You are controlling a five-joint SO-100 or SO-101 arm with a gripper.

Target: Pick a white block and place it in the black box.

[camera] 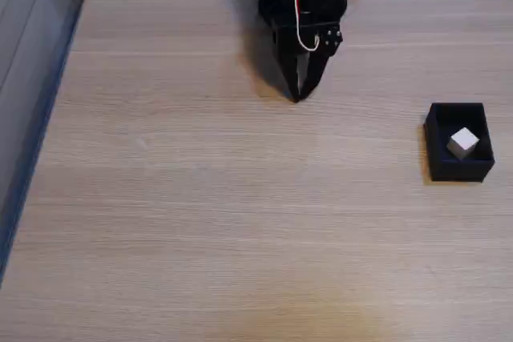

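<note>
one white block (463, 142) inside one black box (458, 169) | one gripper (298, 95) fingers pressed together, empty

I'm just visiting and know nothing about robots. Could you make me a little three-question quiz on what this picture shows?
1. True or false: the white block lies inside the black box.
2. The gripper holds: A) the block, B) the box, C) nothing.
3. Fill in: in the fixed view, the box stands near the table's ____ edge.

Key: 1 true; 2 C, its fingers meet at the tips, far from the box; 3 right.
</note>
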